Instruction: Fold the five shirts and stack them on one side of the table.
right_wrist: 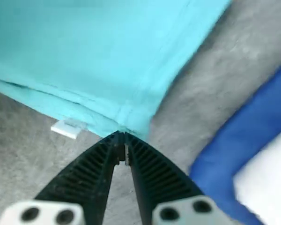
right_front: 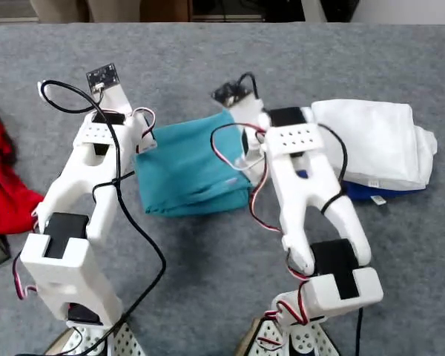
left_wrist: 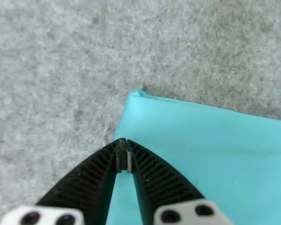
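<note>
L pincer (left_wrist: pixel 122 161) was pressed together at edge of teal shirt (right_front: pixel 189 167); R pincer (right_wrist: pixel 121 147) pinched its corner. Folded white shirt (right_front: pixel 378 141) sat atop blue shirt (right_front: pixel 360 191) nearby on grey counter (right_front: pixel 230 282).

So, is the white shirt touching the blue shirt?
Touching. The high view shows the white shirt lying on top of the blue shirt, whose edge sticks out from beneath it.

Robotics test bench (lab or home, unclear): grey felt table (right_front: pixel 208 289), left arm (right_front: pixel 78 200) and right arm (right_front: pixel 311 193) trailing loose wires (right_front: pixel 157 252).
</note>
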{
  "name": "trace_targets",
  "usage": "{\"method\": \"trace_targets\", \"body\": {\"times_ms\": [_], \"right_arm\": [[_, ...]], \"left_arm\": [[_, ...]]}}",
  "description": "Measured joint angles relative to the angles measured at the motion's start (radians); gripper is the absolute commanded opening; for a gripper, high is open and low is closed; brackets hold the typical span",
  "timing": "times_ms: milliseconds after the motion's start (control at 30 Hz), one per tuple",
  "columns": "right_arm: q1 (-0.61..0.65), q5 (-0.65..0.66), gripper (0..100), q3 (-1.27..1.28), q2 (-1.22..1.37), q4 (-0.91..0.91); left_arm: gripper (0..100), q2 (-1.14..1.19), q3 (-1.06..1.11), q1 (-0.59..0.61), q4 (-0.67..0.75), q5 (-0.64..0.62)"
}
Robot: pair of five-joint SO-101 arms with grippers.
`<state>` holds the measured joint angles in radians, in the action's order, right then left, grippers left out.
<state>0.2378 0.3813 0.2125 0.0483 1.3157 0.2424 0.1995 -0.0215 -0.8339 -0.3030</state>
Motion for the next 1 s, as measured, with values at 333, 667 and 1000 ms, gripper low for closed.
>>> {"method": "trace_targets", "body": {"times_ms": [333,667,1000], "right_arm": [[0.000,-0.021,0.5,-0.044,0.078,0.021],[0.043,-0.032,0.5,-0.044,0.133,0.002],[0.029,-0.037,0.5,-0.034,0.299,-0.094]], "left_arm": [[2,0.000,0.000,0.000,0.000,0.000],[2,0.003,0.000,0.000,0.000,0.000],[2,0.127,-0.060,0.071,0.023,0.018]]}}
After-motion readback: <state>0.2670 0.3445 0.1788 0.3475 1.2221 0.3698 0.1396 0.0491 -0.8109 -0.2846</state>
